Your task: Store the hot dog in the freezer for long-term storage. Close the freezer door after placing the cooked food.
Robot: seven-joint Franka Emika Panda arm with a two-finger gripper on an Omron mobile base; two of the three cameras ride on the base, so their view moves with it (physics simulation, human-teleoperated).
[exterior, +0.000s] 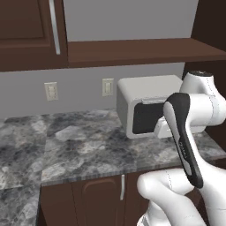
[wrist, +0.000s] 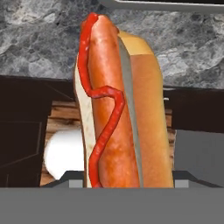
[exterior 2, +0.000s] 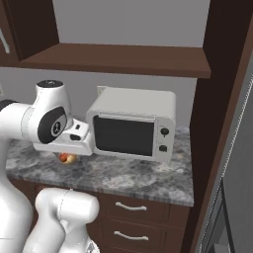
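The hot dog (wrist: 118,105), a tan bun around a reddish sausage striped with a wavy line of ketchup, stands lengthwise between the jaws of the gripper (wrist: 122,181), which are held wide apart by its lower end, lifted clear of the grey marble counter (wrist: 39,39) seen behind it. From the right base camera a small tan-orange glimpse of the hot dog (exterior 2: 67,158) peeks out beneath the white hand, just above the counter (exterior 2: 128,175) and just beside the white microwave (exterior 2: 133,126). From the left base camera the arm's dark-jointed forearm (exterior: 183,132) crosses in front of the same microwave (exterior: 141,103). A grey appliance panel (exterior 2: 237,163) edges the right of the right base picture, beyond a dark wooden cabinet side (exterior 2: 217,113); whether it is the freezer door cannot be told.

The step in hand looks like the carry: 1 item lifted, the trip to the freezer and the door closing not yet done. To do it well, the grip should be kept firm but not crushing on the soft bun, the hand held level so the sausage does not slip out, and the swing kept wide of the microwave and the cabinet side before the base turns toward the fridge
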